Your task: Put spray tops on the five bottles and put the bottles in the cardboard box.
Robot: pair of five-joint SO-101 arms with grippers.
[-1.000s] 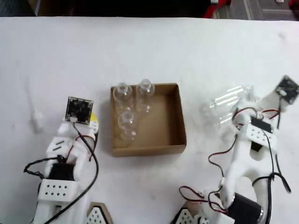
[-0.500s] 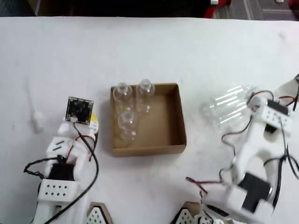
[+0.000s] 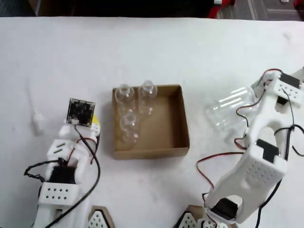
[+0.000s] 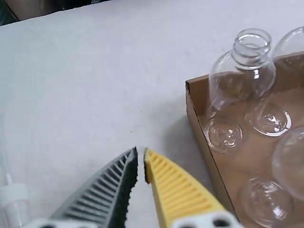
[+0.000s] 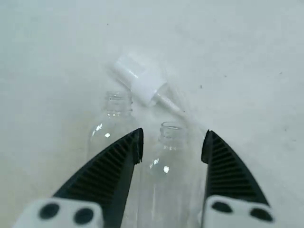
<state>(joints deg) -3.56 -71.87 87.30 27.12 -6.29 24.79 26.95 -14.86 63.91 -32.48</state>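
Right pincer (image 5: 173, 137) apart, above two clear bottles (image 5: 110, 128) lying on the worktop (image 5: 237, 47), one framed between its fingers (image 5: 114, 166); white spray top (image 5: 140, 78) just past their mouths. Left pincer (image 4: 141, 154) together, cardboard box (image 4: 199, 137) with three upright bottles (image 4: 242, 71) beside it.

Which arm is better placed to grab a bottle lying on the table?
Right: the right gripper, open, faces the two lying bottles; the left gripper sits shut beside the cardboard box.
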